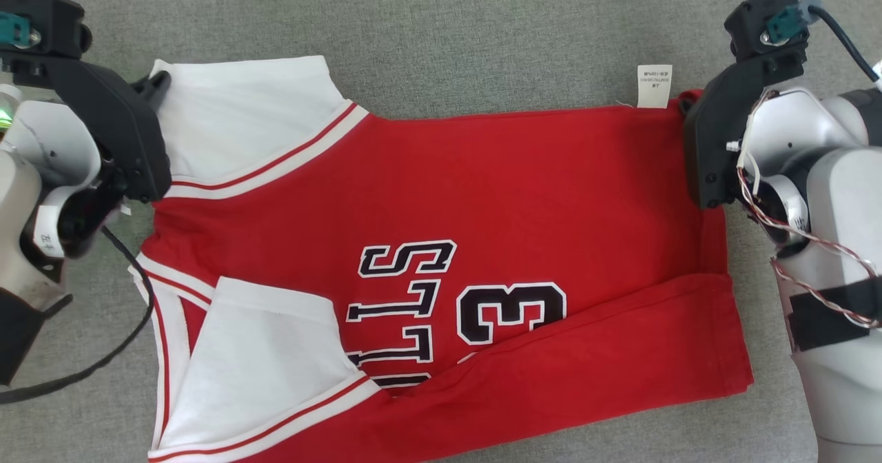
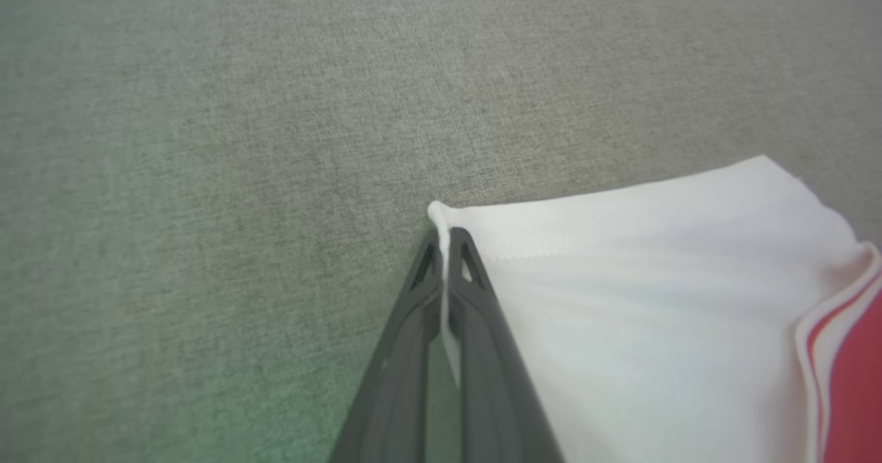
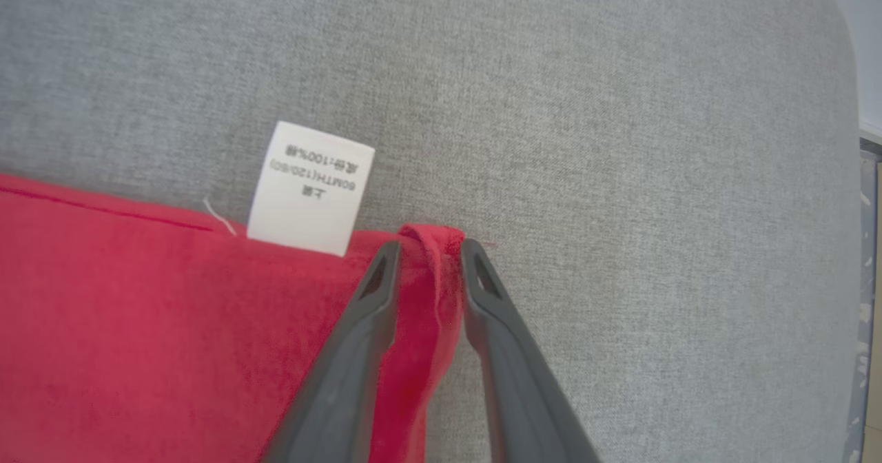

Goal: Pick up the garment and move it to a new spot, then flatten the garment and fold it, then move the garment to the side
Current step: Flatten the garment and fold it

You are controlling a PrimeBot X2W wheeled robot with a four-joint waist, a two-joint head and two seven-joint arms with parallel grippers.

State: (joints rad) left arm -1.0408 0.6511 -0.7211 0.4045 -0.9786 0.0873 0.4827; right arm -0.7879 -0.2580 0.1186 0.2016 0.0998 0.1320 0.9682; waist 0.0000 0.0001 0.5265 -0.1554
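Garment: a red basketball jersey [image 1: 482, 173] with white sleeves and black lettering lies across the middle of the head view on a grey woven surface [image 1: 482, 15]. Its neck end is toward the left of the frame and its hem toward the right. The lower long edge is already turned up over the body as a red flap [image 1: 620, 339], which partly covers the lettering. One lengthwise fold is therefore judged to be in place.

Left pincer [image 2: 446, 239]: closed flat on the outer corner of the upper white sleeve [image 1: 255, 118], at the upper left of the head view. A sliver of white cloth stands between the fingertips in the left wrist view. This corner marks one end of the unfolded top edge.

Right pincer [image 3: 428, 249]: positioned at the upper right corner of the hem, just right of the white care label [image 3: 310, 187]. The jaws stand narrow, one on each side of a bunched ridge of red cloth. Whether they press it firmly cannot be told.

Assessment: both holds sit on the far edge at opposite ends. That suits lifting the edge taut and laying it over toward the bottom of the frame as a second fold.

Risk: a loose right-hand hold would let the hem corner slip, and the fold would land skewed.
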